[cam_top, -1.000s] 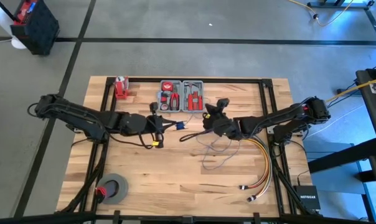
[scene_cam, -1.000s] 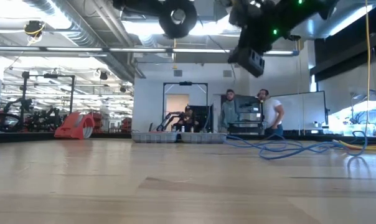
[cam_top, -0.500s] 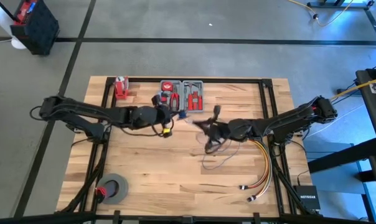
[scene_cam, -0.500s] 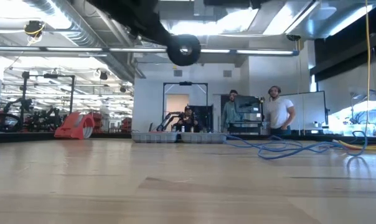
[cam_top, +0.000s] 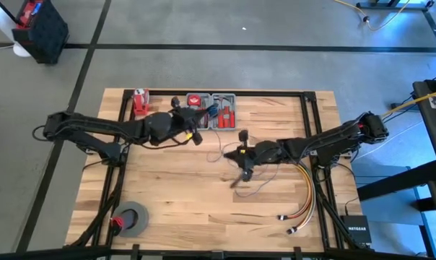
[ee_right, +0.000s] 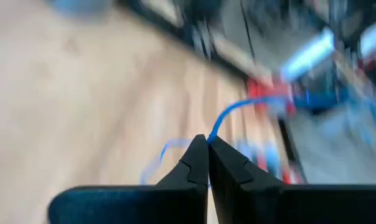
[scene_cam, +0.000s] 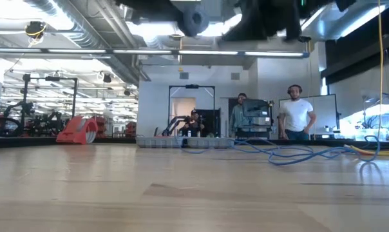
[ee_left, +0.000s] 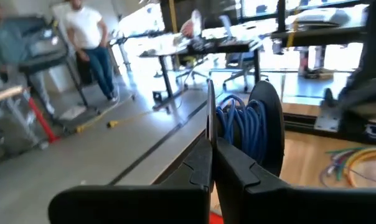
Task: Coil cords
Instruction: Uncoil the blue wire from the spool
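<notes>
The thin blue-purple cord lies in loose loops on the wooden table between the arms; it also shows in the low view. My left gripper is shut beside the red tool tray, raised above the table. In the left wrist view, my left gripper has a bunch of blue cord loops just beyond its tips. My right gripper is shut on the cord over the table's middle. In the right wrist view, my right gripper has the cord coming out of its tips. My left gripper pinches the thin rim of a black spool between its two fingertips; the spool is wound with blue cord. The blue loops sit close beside the fingers. My right gripper pinches one strand of the cord between its two fingertips. The strand curves away from the tips toward the tool tray, slack and clear of the table there.
A bundle of yellow, orange and red cables lies at the right. A grey roll of tape sits at the near left, a red-white object at the far left. People stand in the room behind.
My left gripper has gone toward the table's far edge and a little right, up beside the tool tray. My right gripper has gone toward the table's near and left edges and has turned, drawing the cord with it; the loops on the table have shifted.
</notes>
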Controlling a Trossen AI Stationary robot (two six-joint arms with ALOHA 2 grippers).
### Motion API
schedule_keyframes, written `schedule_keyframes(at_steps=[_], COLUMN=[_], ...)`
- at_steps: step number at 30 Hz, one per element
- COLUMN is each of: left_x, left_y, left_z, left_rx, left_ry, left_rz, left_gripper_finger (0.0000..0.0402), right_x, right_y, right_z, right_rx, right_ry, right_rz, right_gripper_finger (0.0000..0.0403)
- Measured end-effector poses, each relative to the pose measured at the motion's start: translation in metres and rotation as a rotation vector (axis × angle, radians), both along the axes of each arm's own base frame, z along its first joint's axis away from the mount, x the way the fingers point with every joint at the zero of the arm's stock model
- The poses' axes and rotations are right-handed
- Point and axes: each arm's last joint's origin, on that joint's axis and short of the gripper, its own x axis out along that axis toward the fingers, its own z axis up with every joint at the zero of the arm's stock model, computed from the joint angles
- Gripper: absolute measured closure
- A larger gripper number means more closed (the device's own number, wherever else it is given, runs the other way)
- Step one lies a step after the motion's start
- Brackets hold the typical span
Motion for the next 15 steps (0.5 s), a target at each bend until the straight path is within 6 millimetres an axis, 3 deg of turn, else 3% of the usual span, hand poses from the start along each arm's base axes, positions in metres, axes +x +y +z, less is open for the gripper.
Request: schedule_keyframes(at_steps=[5, 8, 11, 15], left_x=[-0.012, -0.013, -0.013, -0.014], left_y=[-0.012, -0.021, -0.029, -0.035], left_z=[0.012, 0.011, 0.006, 0.005], left_rx=[0.025, 0.028, 0.037, 0.041], left_ry=[-0.01, 0.001, 0.058, 0.078], left_rz=[-0.044, -0.073, -0.111, -0.132], left_gripper_finger=[0.0402, 0.0402, 0.0402, 0.0402], right_x=[-0.011, -0.016, -0.02, -0.026], right_y=[-0.022, -0.034, -0.039, -0.036], right_z=[-0.021, -0.024, -0.024, -0.023], right_rx=[0.068, 0.015, -0.073, -0.125], right_ry=[0.183, 0.176, 0.169, 0.197], right_rz=[-0.327, -0.563, -0.685, -0.707], right_gripper_finger=[0.0397, 0.0387, 0.0353, 0.0293])
